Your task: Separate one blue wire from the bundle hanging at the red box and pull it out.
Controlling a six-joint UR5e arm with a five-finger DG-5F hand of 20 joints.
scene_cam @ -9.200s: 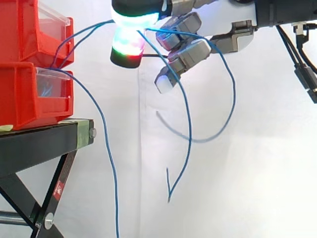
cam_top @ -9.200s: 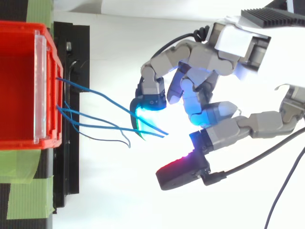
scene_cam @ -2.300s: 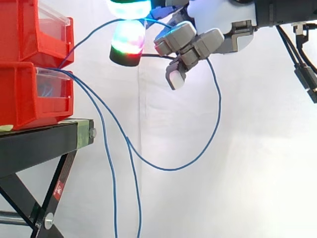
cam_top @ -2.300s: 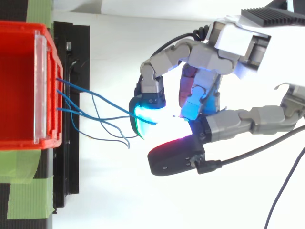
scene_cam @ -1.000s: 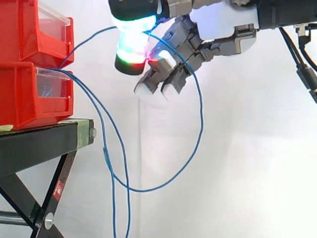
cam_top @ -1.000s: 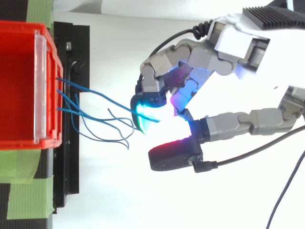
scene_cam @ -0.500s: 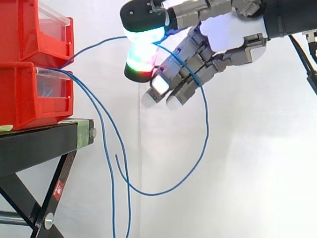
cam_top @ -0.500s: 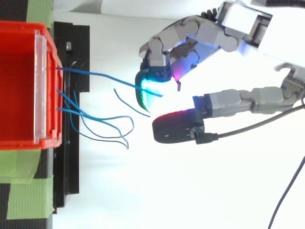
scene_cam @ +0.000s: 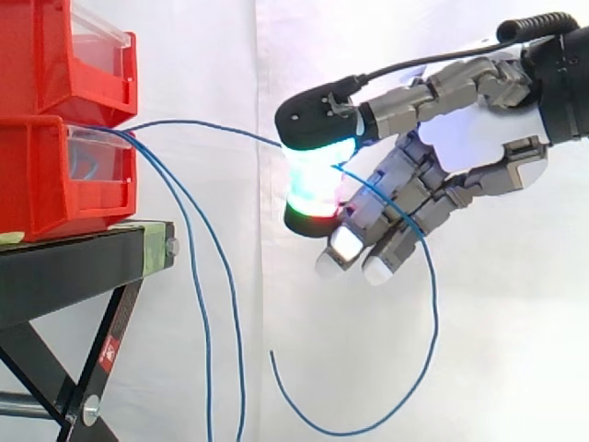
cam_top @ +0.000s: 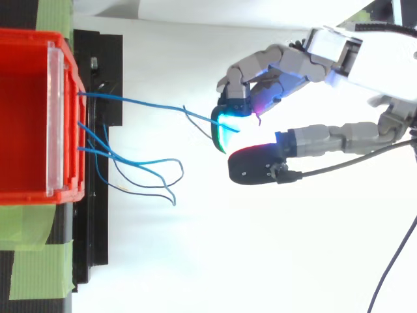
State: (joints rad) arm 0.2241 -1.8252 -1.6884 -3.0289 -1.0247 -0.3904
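From my station, the hand (scene_cam: 456, 138) is closed in a pinch on one blue wire (scene_cam: 202, 123). The thin, smooth strand seems to be trapped between the two thick glowing fingertip pads, though the glow hides the exact contact. The wire leaves the front of the lower red bin (scene_cam: 55, 175), a glossy plastic box with a clear lip. It arcs nearly level across open air to the hand, well apart from the bin. Past the grip it drapes over the fingers and hangs in a wide loop, its free end curling up. In the top view the rest of the bundle (cam_top: 151, 160) droops in loose curves beside the black metal stand (scene_cam: 74, 267), away from the hand (cam_top: 287, 65).
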